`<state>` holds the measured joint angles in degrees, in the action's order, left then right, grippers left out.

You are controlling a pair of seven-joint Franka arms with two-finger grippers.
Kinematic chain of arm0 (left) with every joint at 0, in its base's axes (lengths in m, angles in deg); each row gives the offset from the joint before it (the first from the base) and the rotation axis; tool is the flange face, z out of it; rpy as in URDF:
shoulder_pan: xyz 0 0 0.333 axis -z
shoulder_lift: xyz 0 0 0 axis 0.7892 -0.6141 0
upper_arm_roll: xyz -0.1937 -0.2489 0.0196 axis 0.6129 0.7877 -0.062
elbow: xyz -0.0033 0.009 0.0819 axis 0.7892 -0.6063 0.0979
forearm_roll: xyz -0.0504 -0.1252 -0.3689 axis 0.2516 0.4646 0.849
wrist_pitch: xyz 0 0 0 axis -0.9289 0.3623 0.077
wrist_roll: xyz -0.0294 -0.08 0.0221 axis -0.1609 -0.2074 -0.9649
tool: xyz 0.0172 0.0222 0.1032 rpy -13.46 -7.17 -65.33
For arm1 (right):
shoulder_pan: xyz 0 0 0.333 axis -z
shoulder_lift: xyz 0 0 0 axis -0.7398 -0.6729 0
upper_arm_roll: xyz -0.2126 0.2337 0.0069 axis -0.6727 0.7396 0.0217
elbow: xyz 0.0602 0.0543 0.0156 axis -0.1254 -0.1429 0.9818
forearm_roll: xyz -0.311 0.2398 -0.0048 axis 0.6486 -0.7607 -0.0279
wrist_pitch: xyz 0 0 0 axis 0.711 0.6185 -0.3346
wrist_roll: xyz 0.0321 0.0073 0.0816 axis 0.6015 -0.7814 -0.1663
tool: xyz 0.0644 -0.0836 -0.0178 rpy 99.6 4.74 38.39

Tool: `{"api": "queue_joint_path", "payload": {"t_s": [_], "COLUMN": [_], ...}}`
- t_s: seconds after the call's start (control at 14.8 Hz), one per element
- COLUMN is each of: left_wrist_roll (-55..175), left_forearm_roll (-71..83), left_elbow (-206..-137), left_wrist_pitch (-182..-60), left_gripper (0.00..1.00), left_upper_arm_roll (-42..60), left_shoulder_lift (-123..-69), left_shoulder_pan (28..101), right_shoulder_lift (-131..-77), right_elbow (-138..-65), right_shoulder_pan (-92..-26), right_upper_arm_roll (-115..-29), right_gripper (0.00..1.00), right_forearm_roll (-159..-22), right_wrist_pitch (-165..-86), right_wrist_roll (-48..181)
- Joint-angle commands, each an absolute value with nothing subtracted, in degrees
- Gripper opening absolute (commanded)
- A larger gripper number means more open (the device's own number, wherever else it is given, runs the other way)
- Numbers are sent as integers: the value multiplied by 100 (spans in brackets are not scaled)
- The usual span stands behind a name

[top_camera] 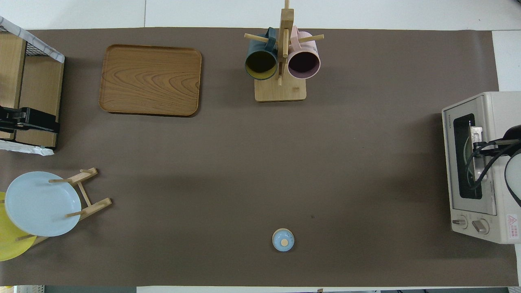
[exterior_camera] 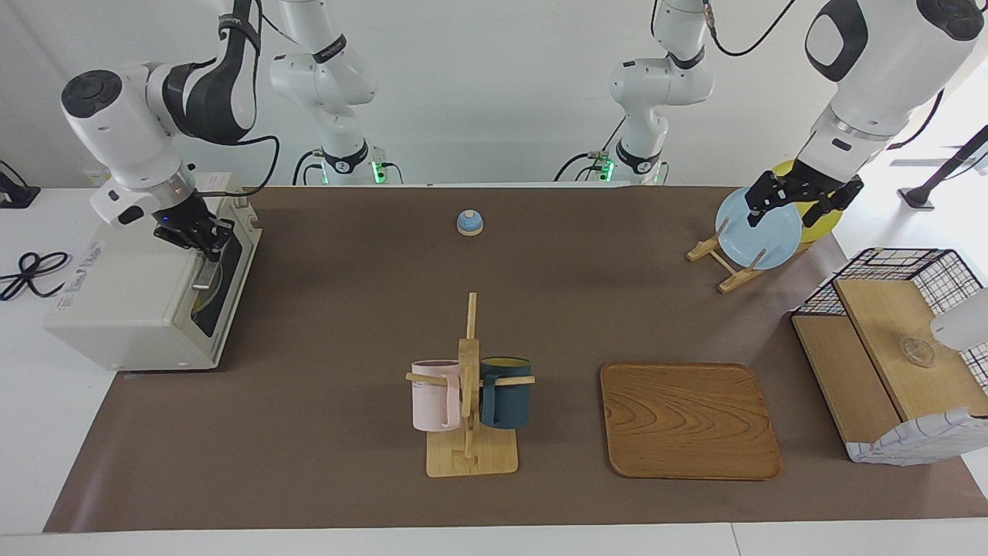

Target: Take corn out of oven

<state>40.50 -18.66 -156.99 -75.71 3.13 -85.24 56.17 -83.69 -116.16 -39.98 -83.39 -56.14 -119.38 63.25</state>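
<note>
The cream-white oven [exterior_camera: 131,301] stands at the right arm's end of the table, its dark glass door [exterior_camera: 220,286] closed and facing the table's middle. It also shows in the overhead view [top_camera: 494,171]. My right gripper [exterior_camera: 204,238] is at the top of the door by the metal bar handle [top_camera: 475,136]. The corn is hidden; only faint curved shapes show through the glass. My left gripper [exterior_camera: 787,216] hangs open and empty near the wire basket, where the left arm waits.
A plate rack [exterior_camera: 722,266] holds a light blue plate [exterior_camera: 760,235] and a yellow plate [top_camera: 10,244]. A mug rack [exterior_camera: 468,401] with pink and dark blue mugs, a wooden tray [exterior_camera: 687,421], a small blue bell [exterior_camera: 469,222] and a wire basket with wooden shelves [exterior_camera: 888,340] are on the table.
</note>
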Motion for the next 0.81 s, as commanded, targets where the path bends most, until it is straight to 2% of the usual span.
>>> {"api": "queue_joint_path", "payload": {"t_s": [0.0,0.2,0.74], "left_wrist_roll": [4035,4035,4035], "left_forearm_roll": [-1923,-1923,-1923], "left_elbow": [-15740,-15740,-15740], "left_wrist_pitch": [-7551,-7551,-7551], "left_gripper": [100,100,100], "left_upper_arm_roll": [308,308,308], "left_shoulder_lift": [-8451,-8451,-8451], "left_shoulder_pan": [5607,5607,5607], "right_shoulder_lift": [-8497,-8550,-9112], "right_elbow": [-11801,-11906,-12336], "right_shoulder_pan": [-4286,-4472,-4507], "right_upper_arm_roll": [-8298,-8298,-8254], "right_gripper": [0,0,0], "right_forearm_roll": [-5670,-5678,-5749], "right_wrist_pitch": [-12192,-12316,-13562], "right_wrist_roll": [6582,6759,6750]}}
